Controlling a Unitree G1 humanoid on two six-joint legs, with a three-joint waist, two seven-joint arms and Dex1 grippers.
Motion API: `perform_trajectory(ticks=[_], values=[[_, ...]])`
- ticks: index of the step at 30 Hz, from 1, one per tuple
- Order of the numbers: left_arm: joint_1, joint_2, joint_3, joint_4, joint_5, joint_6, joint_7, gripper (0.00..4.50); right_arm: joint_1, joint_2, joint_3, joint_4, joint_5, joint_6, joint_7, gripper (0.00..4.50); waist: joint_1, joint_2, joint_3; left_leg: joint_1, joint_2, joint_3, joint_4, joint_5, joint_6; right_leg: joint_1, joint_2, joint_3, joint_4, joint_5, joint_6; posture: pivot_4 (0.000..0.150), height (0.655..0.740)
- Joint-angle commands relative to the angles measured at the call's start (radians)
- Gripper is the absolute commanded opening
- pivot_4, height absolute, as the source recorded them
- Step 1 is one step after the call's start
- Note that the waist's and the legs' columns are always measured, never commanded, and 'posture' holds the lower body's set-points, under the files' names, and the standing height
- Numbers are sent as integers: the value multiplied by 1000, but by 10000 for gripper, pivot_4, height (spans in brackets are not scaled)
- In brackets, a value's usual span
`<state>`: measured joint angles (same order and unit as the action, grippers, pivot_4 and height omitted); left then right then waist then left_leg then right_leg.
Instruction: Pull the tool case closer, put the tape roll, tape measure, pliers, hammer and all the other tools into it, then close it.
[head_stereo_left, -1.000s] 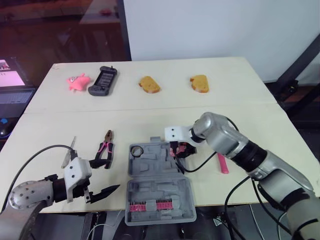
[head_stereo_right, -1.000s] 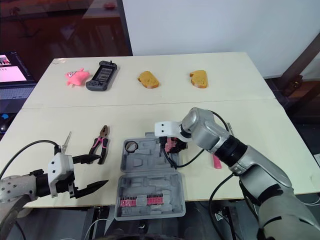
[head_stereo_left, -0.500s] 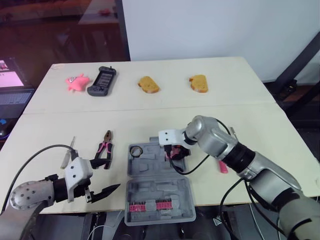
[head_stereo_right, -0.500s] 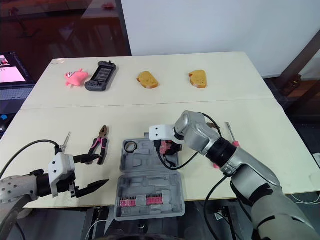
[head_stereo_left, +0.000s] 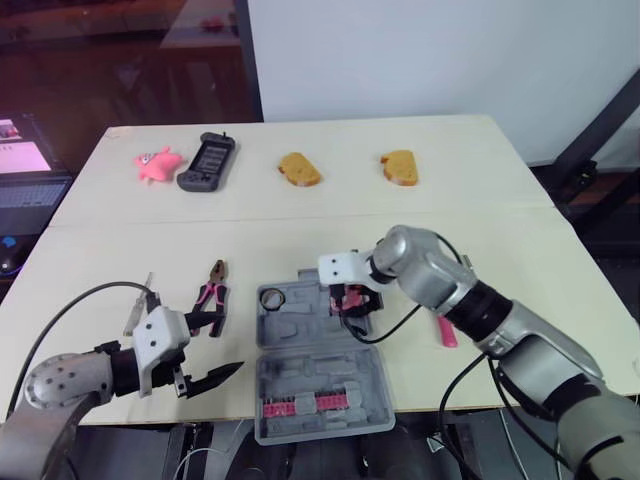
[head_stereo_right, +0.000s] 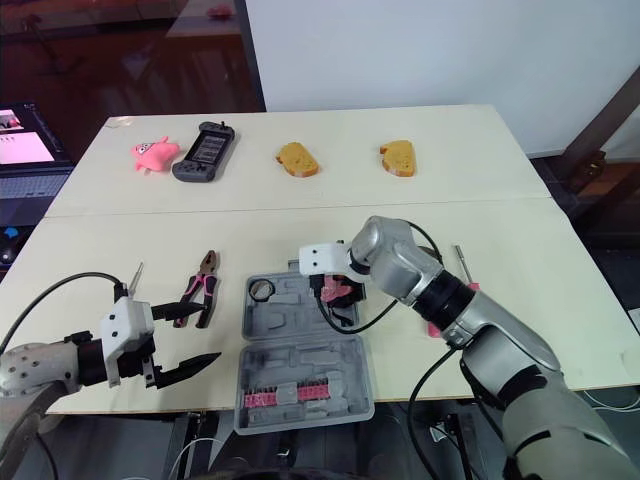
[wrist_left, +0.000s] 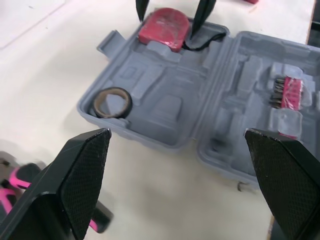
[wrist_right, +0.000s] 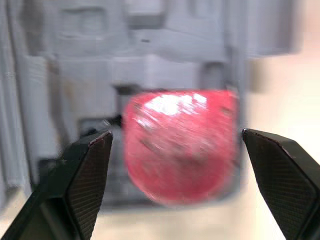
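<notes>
The case (head_stereo_left: 300, 332) is grey moulded plastic, matt and smooth. The tape measure (wrist_right: 180, 142) is red plastic with a glossy sheen. The pliers (head_stereo_left: 210, 298) have a dull dark metal head and pink grips. The desk (head_stereo_left: 300, 225) looks like pale, smooth, matt wood

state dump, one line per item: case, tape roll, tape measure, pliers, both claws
tool case: open, lying flat
tape roll: in the case
tape measure: in the case
pliers: outside the case, lying flat
left claw: open
right claw: open, fingers either side of the tape measure
</notes>
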<state>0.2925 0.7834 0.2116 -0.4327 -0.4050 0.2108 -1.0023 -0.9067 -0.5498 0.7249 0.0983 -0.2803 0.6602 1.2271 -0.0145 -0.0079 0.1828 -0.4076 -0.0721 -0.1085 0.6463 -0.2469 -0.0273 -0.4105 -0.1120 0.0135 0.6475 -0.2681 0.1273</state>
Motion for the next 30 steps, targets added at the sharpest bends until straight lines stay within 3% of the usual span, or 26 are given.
perform_trajectory(ticks=[1,5,10,13,16,29,30], values=[[-27,9,0,3,-19,2,-16,45000,-8,-44,-79,-128,41,49,48,44618,0,0,0,0,0,0,0,0,0,0,0,0,0,0,0,1500,7400],[-57,9,-8,23,-21,2,-34,45000,37,-43,-204,-212,137,87,32,44618,-3,0,0,0,0,0,-1,0,0,0,0,0,0,0,0,1500,7400],[-91,7,-9,32,-41,7,-56,45000,184,-18,-387,-286,259,-42,-65,44618,1,0,0,0,0,0,-1,0,0,1,0,0,0,0,0,1500,7400],[-103,13,-9,33,-48,14,-61,45000,253,-26,-434,-316,347,-37,-37,36209,3,0,0,0,0,0,-1,0,0,1,-1,0,-1,0,0,1500,7400],[-110,12,-8,31,-50,23,-66,45000,281,-37,-422,-276,337,-101,-62,22384,-2,0,0,0,0,0,0,0,0,1,-1,0,0,0,0,1500,7400],[-102,15,-1,12,-54,37,-64,45000,309,6,-377,18,288,-340,-145,22384,-1,0,0,0,0,0,0,0,0,1,0,0,0,0,0,1500,7400],[-102,16,-1,12,-53,37,-63,45000,311,10,-379,29,292,-345,-144,19677,-1,0,0,0,0,0,0,0,0,1,0,0,0,0,0,1500,7400]])
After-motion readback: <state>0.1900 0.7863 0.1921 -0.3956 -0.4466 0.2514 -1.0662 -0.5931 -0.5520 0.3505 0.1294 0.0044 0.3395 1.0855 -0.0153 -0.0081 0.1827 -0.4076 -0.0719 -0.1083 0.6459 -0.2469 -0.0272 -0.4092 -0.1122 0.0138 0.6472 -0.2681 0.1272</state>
